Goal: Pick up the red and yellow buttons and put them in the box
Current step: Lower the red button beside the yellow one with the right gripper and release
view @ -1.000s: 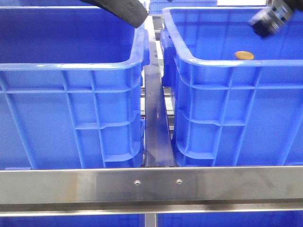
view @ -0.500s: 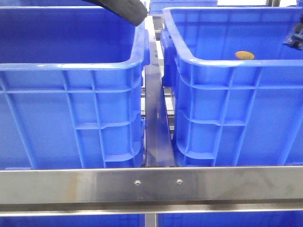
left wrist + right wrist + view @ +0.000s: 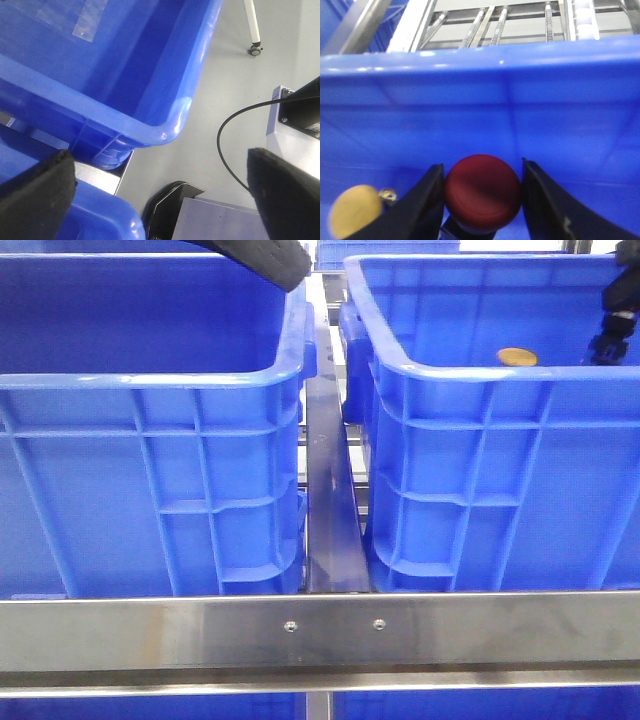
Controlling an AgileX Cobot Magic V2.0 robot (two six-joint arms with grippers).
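1. Where your right gripper [image 3: 482, 200] reaches down inside the right crate [image 3: 470, 440], its two black fingers [image 3: 420, 205] sit on either side of the red button [image 3: 483, 192], pressed against the disc's edges, so read it as clamped on that button.
2. Just beside the red button, off the outer face of one finger, you can see the yellow button [image 3: 354, 211] lying on the floor of the right crate, apart from the gripper.
3. From the front, your right arm [image 3: 615, 315] shows only as a dark shape at the far right side of the right crate, below the rim line, and the yellow button [image 3: 516, 357] appears as a small orange oval on the crate floor, near that arm.
4. Your left gripper [image 3: 165, 200] has its fingers spread wide apart with nothing between them; you see one black pad [image 3: 37, 192] at each side of the wrist view.
5. Your left arm [image 3: 262, 260] is above the far right corner of the left crate [image 3: 150, 440], which stands just beside the right crate with a metal rail [image 3: 330, 500] between them.
6. Nearer to you than both crates, a steel crossbar [image 3: 320, 630] runs across the frame.
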